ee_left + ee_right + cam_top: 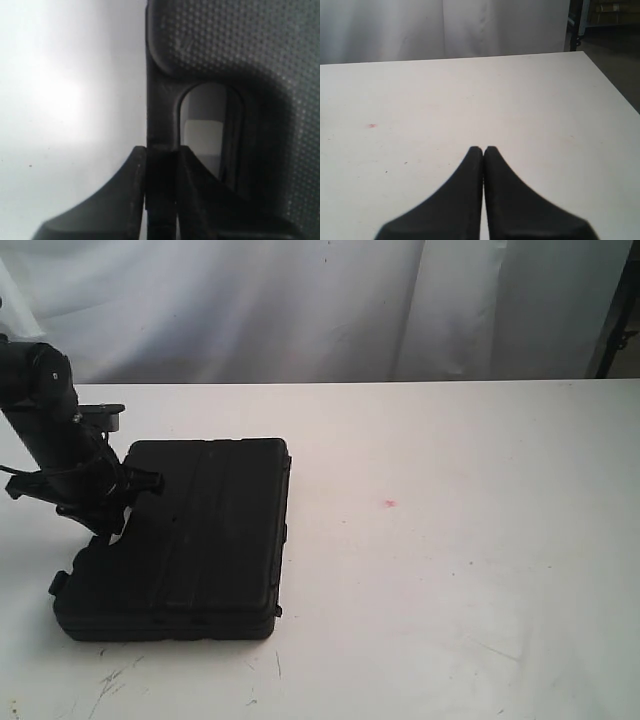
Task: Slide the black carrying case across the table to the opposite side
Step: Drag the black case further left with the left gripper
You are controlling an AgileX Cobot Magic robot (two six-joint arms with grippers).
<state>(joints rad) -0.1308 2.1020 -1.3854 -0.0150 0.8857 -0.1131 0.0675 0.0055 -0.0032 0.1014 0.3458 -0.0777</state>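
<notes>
The black carrying case (200,540) lies flat on the left part of the white table (450,540). My left gripper (118,502) reaches over the case's left edge. In the left wrist view, this gripper (161,150) is shut on the case's handle bar (160,115), one finger on each side, next to the dotted lid (240,45). The right gripper (483,149) is shut on nothing, above bare table (470,90). It does not show in the exterior view.
A tiny pink spot (389,504) marks the tabletop right of the case, and it shows as well in the right wrist view (372,125). Dark scuffs (110,685) sit near the front edge. A white curtain (300,300) hangs behind the table; a dark stand (620,310) is at the far right.
</notes>
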